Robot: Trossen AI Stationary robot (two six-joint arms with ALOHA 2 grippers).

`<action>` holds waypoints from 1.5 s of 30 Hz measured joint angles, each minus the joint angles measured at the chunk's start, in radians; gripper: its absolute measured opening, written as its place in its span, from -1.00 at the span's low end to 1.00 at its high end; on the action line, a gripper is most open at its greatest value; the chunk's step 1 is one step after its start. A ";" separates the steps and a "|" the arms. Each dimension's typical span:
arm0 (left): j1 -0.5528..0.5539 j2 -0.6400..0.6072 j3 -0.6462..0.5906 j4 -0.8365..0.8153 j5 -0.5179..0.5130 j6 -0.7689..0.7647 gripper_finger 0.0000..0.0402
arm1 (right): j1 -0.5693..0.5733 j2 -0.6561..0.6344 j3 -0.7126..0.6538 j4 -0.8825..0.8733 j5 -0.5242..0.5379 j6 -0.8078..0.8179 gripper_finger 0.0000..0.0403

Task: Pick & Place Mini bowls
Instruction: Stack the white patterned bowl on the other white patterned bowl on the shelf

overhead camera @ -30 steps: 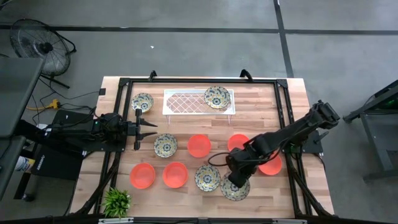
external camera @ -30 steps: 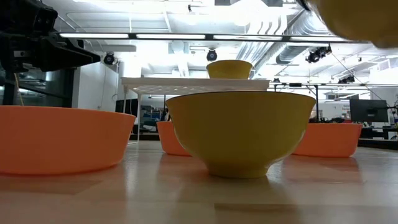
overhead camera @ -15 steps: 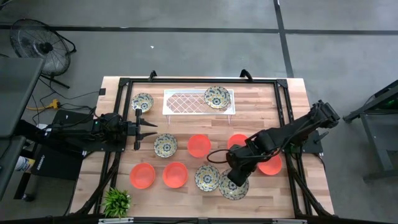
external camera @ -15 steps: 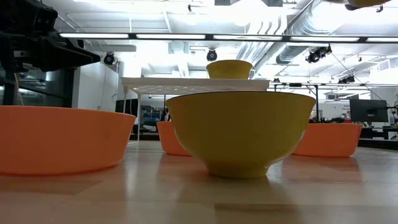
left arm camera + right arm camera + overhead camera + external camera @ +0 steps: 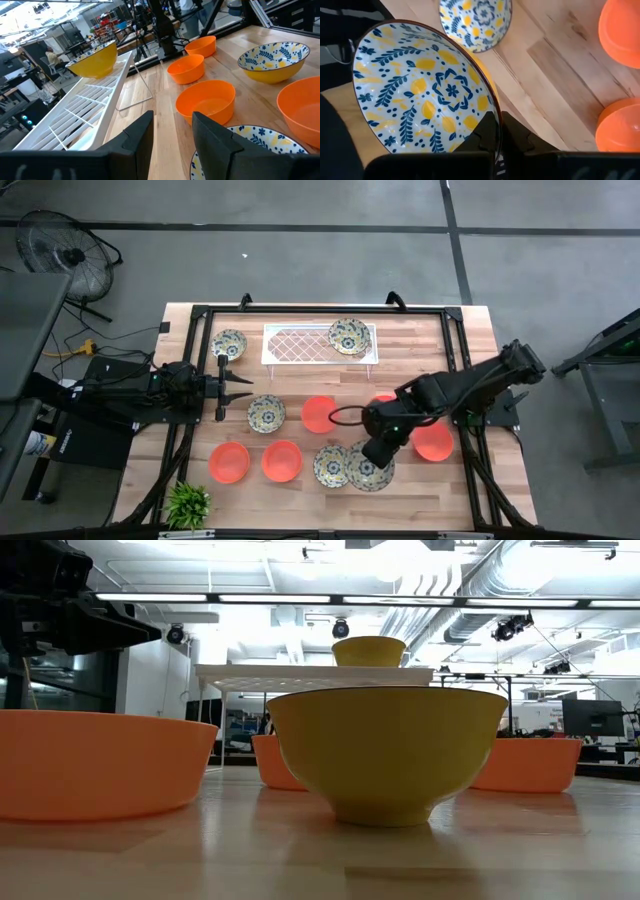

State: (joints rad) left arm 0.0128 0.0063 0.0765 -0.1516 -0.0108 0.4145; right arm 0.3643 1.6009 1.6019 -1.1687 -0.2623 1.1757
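My right gripper point(image 5: 377, 452) is shut on a cream mini bowl with a blue and yellow floral pattern point(image 5: 366, 471), held above the table's near right part. Beside it on the wood stands another floral bowl point(image 5: 332, 466). Further floral bowls stand at the centre point(image 5: 266, 413) and far left point(image 5: 229, 343), and one sits on the white lattice tray point(image 5: 349, 336). Orange bowls point(image 5: 320, 414) point(image 5: 433, 442) point(image 5: 229, 462) point(image 5: 282, 461) stand around them. My left gripper point(image 5: 240, 387) waits open and level at the left. My right gripper pinches the floral bowl's rim point(image 5: 492, 107), one finger inside point(image 5: 487, 132) the bowl and one outside point(image 5: 515, 136). The fingers slant down from the table's right side. The bowl hangs lifted clear of the table, its mouth up.
The white lattice tray point(image 5: 300, 345) stands at the far middle on wire legs. A small green plant point(image 5: 187, 503) sits at the near left corner. A black frame point(image 5: 195, 312) runs round the table. One more orange bowl point(image 5: 384, 402) lies partly under the right arm.
My right gripper has risen with the floral bowl and drifted a little toward the table's far and left side. The bowl has gone up out of the top of the low view and stays lifted clear, now closer to the neighbouring floral bowl.
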 joint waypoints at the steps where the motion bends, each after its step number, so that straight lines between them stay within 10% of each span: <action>1: 0.000 0.000 0.000 0.000 0.000 0.000 -0.35 | -0.005 0.000 0.008 -0.001 0.000 -0.004 -1.00; 45: 0.000 0.000 0.000 0.000 0.000 0.000 -0.35 | -0.244 0.093 0.445 -0.073 0.037 -0.274 -1.00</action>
State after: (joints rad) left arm 0.0128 0.0063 0.0769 -0.1516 -0.0108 0.4145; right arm 0.1208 1.6943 2.0465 -1.2414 -0.2249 0.9019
